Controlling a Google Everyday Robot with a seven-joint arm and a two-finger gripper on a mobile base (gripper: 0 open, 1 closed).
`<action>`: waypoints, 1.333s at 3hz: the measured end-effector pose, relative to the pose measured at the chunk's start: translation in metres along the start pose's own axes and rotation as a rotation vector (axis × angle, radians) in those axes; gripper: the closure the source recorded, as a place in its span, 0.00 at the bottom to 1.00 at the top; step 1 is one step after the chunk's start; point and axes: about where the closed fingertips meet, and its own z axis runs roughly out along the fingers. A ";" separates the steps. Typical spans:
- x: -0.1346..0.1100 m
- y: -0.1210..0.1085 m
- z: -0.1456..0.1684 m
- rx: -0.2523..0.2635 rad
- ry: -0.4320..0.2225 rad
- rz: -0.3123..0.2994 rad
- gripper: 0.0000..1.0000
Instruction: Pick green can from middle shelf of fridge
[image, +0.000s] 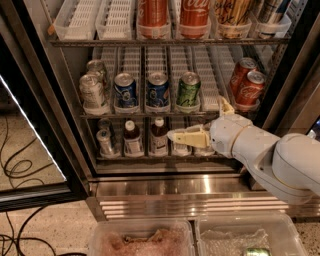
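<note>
Green can (189, 90): it is stood upright at the front edge of the middle shelf (204, 67), in the fourth lane from the left corner, just beside the blue cans (141, 91) and well apart from the red cola cans (247, 84) at the right corner.
Gripper (197, 118): it is held in front of the fridge (175, 187), below the front edge of the middle shelf and a little right of the green can; the fingers are spread wide and nothing is held.
Step in hand: the approach is judged to be under way, and the can is not yet touched.
Doing it well: the gripper should be raised above the shelf's front rail, lined up with the can's lane, and the can's middle taken between the fingers. The neighbouring blue can and the rail should be cleared.
Can surface: a smooth, round printed metal wall with a silver top; it is likely slippery and easily dented, so a firm, level squeeze is advised.
Shelf: thin metal wire with white slotted plastic lanes is seen, so the can may slide back if pushed.
Lower rack: small bottles (146, 138) are stood behind the gripper.
</note>
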 end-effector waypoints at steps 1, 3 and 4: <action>-0.001 -0.003 0.006 0.016 -0.046 -0.072 0.00; -0.014 -0.022 0.024 0.083 -0.141 -0.288 0.00; -0.014 -0.021 0.026 0.083 -0.145 -0.282 0.00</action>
